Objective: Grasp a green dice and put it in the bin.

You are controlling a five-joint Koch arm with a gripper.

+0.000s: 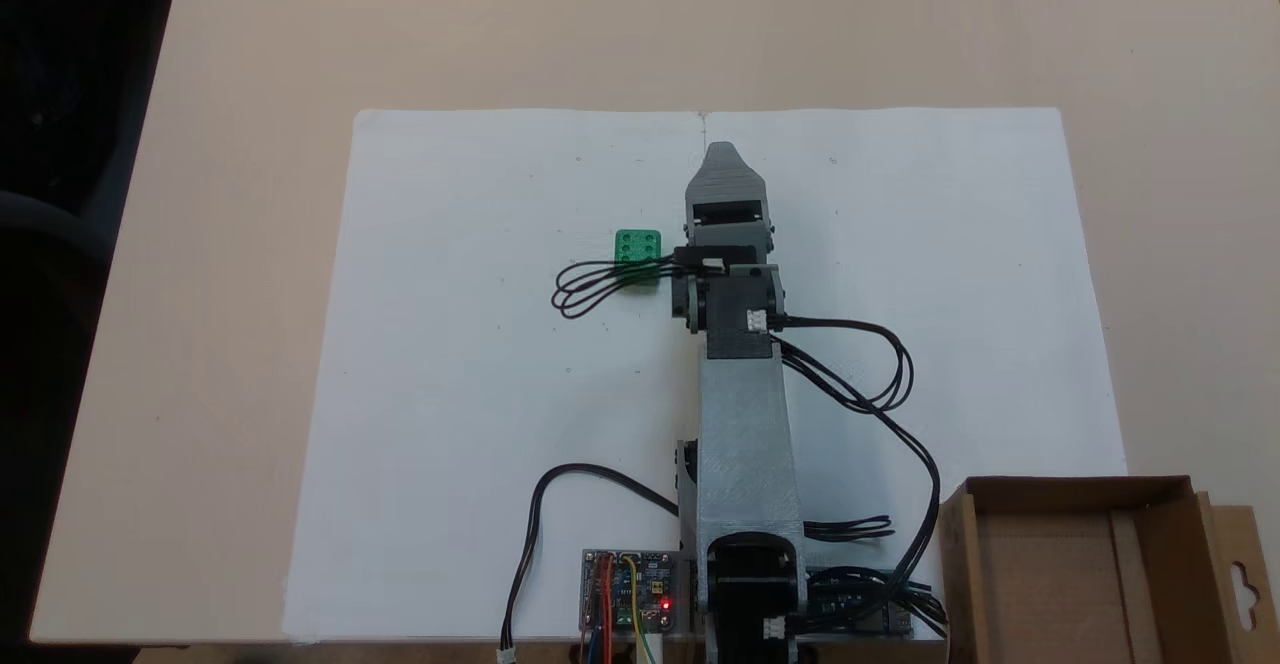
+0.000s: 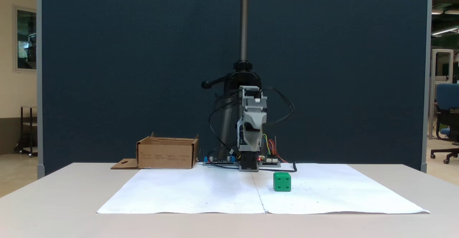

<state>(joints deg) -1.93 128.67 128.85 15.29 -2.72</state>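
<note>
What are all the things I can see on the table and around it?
Small bright green plastic dice: one, green, on the white paper, left of the arm in the top-down fixed view, untouched.
Shallow brown cardboard box: one, brown, a flap lying flat out to the side, at the table's near right corner in the top-down view.
White paper sheets: two side by side, white, covering the table's middle.
Beige table: one, beige, under everything.
Dark blue partition wall: one, blue, behind the table.
Blue office chair: one, blue, far right background.
Circuit boards: two, one with coloured wires, beside the arm's base.
Grey robot arm: one, grey and black, stretched over the paper.
Tool: one, grey, raised above the paper, holding nothing.
</note>
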